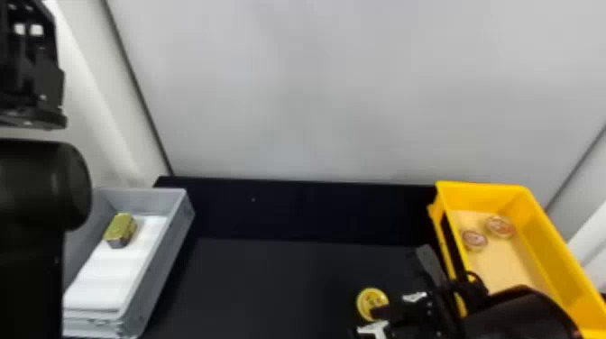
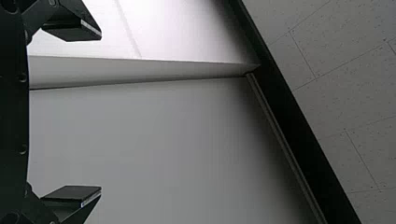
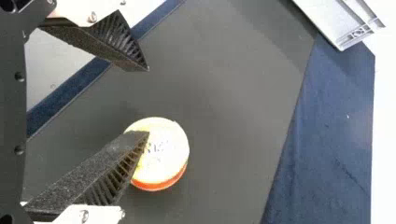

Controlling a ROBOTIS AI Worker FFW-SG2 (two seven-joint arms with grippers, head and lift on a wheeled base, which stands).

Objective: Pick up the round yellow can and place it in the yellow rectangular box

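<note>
The round yellow can, flat toward the right edge of the table, looks light, stiff and smooth enough to slip, so the right gripper, wide open and empty like the left gripper, should squeeze its side wall across the full width.

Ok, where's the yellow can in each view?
Head view: yellow can, low, right of center.
Left wrist view: gray wall and ceiling.
Right wrist view: the can's round top, lower left of center, partly behind one jaw.
Shared landmark, head and right wrist: dark tabletop under the can.
</note>
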